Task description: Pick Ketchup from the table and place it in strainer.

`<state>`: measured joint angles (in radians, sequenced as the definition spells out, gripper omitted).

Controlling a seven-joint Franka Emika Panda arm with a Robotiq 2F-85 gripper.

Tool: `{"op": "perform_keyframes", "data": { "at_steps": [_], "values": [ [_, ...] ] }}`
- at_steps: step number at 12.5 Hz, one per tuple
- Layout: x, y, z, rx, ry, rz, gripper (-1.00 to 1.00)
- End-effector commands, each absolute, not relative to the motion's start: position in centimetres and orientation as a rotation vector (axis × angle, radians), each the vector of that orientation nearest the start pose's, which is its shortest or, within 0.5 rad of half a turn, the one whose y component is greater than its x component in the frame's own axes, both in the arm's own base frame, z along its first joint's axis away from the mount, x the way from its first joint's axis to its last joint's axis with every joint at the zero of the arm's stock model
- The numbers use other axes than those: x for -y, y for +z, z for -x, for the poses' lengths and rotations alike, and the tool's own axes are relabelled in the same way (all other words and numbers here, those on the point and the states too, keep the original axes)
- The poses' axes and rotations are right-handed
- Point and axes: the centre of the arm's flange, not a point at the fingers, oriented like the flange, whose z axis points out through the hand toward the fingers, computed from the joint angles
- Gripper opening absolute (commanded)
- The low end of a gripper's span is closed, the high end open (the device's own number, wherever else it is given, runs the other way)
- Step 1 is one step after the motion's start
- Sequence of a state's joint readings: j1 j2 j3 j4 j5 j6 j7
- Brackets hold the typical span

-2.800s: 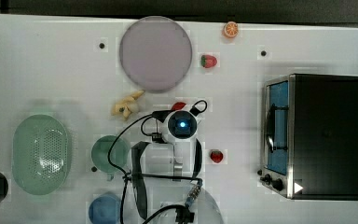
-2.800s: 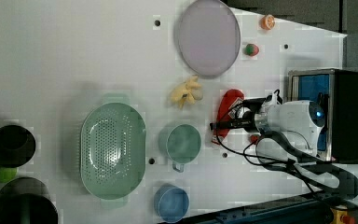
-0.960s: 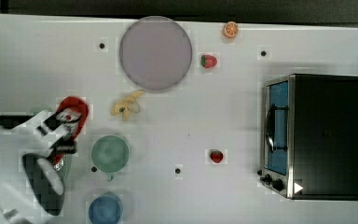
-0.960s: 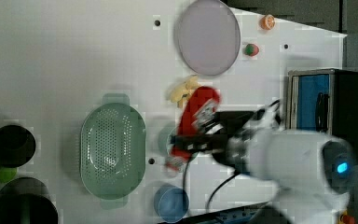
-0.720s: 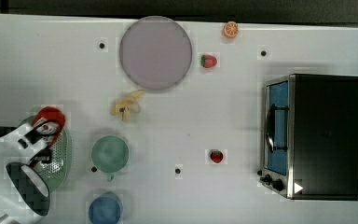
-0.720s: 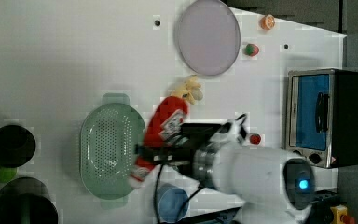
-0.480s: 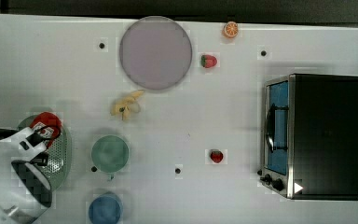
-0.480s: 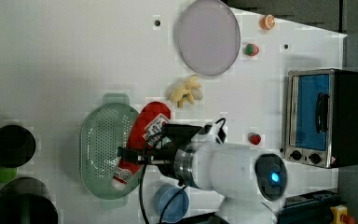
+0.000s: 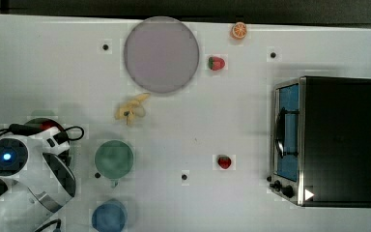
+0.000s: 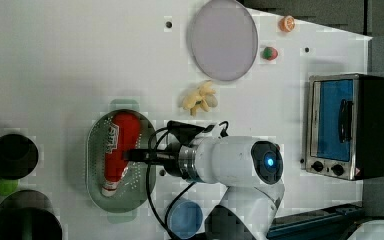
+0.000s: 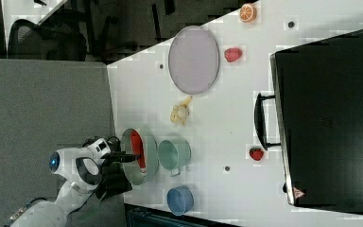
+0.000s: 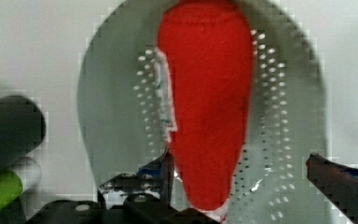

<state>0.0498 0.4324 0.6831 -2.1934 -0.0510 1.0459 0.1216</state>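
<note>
The ketchup (image 10: 121, 145), a red bottle with a white label, lies on its side inside the pale green perforated strainer (image 10: 92, 165) at the left view's lower left. My gripper (image 10: 132, 156) hovers over the strainer, above the bottle. In the wrist view the ketchup (image 12: 207, 102) rests on the strainer's holed bottom (image 12: 116, 107), and my gripper (image 12: 238, 161) stands open, its fingers wide apart on either side of the bottle's end. In the top view the arm covers most of the strainer (image 9: 37, 121); a sliver of ketchup (image 9: 48, 126) shows.
A green cup (image 9: 114, 158) and a blue cup (image 9: 109, 216) stand just right of the arm in the top view. Farther off are bananas (image 9: 131, 110), a lilac plate (image 9: 161, 54), two strawberries (image 9: 224, 162) (image 9: 216, 63), an orange half (image 9: 239, 30) and a toaster oven (image 9: 333, 140).
The arm carried the ketchup across to the strainer, lowered it and opened its fingers. The bottle now lies in the strainer, let go.
</note>
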Motion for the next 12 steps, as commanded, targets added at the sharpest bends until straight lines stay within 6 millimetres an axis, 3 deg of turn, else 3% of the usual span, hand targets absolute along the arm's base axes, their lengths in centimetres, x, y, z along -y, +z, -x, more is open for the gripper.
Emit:
{"op": "perform_keyframes", "data": {
  "at_steps": [1, 5, 9, 11, 12],
  "values": [
    [-35.2, 32.2, -44.9, -0.490, -0.004, 2.922, 1.00],
    [-26.6, 43.4, -47.4, -0.700, -0.064, 3.089, 1.00],
    [-14.1, 54.2, -49.7, -1.027, -0.079, 3.034, 1.00],
    [-7.9, 57.8, -50.1, -1.201, -0.133, 2.941, 1.00],
    [-5.0, 58.7, -50.2, -1.274, -0.149, 2.897, 1.00]
  ]
}}
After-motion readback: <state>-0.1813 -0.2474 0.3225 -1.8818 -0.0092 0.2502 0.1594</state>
